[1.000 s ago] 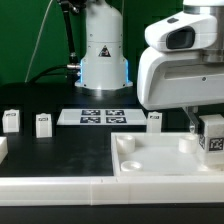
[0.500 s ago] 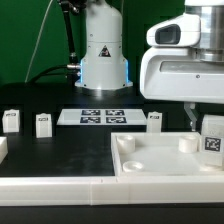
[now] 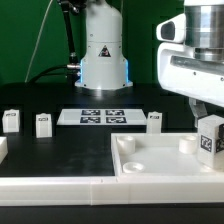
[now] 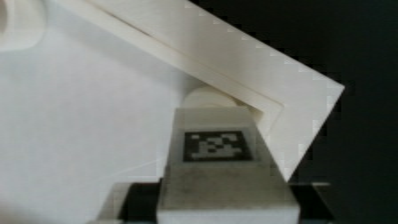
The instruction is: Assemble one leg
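In the exterior view, the two-finger gripper (image 3: 207,128) is clamped on a small white blocky plastic leg (image 3: 211,143) with a black-and-white tag. It holds the leg over the large white square tray-like piece (image 3: 150,165), at its near corner at the exterior view's right. The step in hand looks like screwing the leg into a socket.

The wrist view alone shows the alignment. The leg (image 4: 217,140) points at a round corner socket (image 4: 214,98), though how deep it sits cannot be told. The next move probably calls for more turning, then letting go to regrip.
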Controlling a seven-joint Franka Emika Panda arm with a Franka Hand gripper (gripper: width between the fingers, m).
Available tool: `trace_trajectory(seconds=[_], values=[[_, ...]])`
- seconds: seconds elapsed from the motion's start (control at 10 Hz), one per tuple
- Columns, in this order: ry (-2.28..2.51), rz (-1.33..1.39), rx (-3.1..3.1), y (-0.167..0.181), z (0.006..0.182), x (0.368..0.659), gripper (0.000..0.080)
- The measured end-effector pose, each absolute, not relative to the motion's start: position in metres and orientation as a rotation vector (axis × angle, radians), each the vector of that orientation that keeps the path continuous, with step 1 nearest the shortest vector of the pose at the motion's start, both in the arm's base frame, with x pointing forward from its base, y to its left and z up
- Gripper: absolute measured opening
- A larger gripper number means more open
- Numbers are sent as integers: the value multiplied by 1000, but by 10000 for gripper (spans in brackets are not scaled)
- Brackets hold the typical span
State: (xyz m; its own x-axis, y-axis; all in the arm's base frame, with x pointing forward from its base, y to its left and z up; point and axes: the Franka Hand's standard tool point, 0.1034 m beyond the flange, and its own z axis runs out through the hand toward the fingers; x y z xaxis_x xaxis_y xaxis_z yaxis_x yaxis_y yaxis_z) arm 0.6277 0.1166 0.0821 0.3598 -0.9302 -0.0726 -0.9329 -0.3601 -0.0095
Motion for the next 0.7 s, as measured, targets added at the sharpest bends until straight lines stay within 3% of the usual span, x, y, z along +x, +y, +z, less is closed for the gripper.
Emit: trace_trajectory(seconds=[0.4,0.5,0.6,0.7], values=[[2090,101,-2282,116,82,628,291],[2048,100,-2318,116,82,628,343],[1992,98,-2365,116,81,628,532],[1982,100,-2371,116,81,628,613]])
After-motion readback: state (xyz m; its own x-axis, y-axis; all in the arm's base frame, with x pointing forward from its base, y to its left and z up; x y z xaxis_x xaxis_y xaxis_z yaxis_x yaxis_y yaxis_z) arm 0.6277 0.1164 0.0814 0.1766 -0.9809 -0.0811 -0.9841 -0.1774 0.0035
